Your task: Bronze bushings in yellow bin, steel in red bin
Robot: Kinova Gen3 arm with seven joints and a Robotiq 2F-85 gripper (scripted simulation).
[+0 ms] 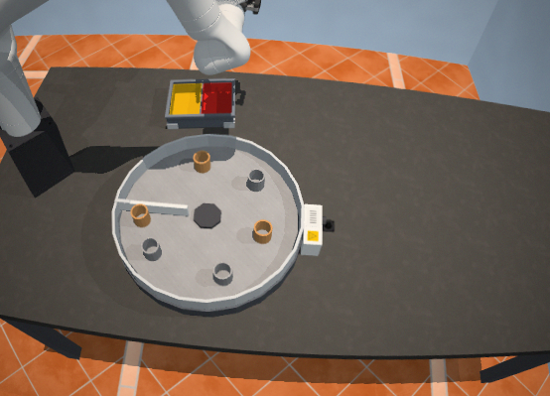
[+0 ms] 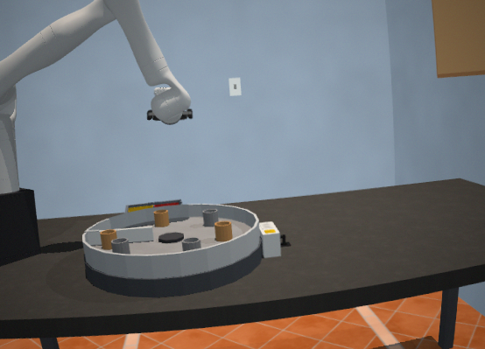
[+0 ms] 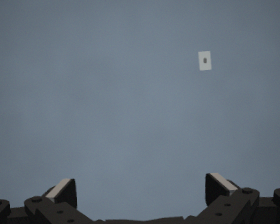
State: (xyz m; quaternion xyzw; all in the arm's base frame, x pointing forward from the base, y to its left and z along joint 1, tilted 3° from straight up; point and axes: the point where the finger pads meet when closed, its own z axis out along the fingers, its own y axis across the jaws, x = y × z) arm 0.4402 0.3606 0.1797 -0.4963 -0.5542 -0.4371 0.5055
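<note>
Three bronze bushings stand on the turntable [image 1: 184, 251]: one at the back [image 1: 202, 162] [image 2: 161, 219], one at the right [image 1: 262, 231] [image 2: 223, 231], one at the left [image 1: 141, 215] [image 2: 108, 240] beside the white bar. Three steel bushings stand there too: back right [image 1: 256, 181] [image 2: 210, 218], front left [image 1: 152, 249] [image 2: 121, 246], front [image 1: 222, 274] [image 2: 191, 244]. The yellow bin [image 1: 185, 99] and red bin [image 1: 218, 98] lie behind the turntable; no bushing shows in either. My gripper [image 3: 141, 191] is open and empty, high above the table's back side, pointing at the wall.
A raised wall [image 1: 297, 192] rings the turntable. A white fixed bar [image 1: 159, 207] [image 2: 136, 234] reaches inward from its left side, and a dark hub [image 1: 207, 215] sits in the middle. A white box [image 1: 312, 231] [image 2: 270, 240] adjoins the right rim. The robot's base [image 1: 42, 157] stands at the left.
</note>
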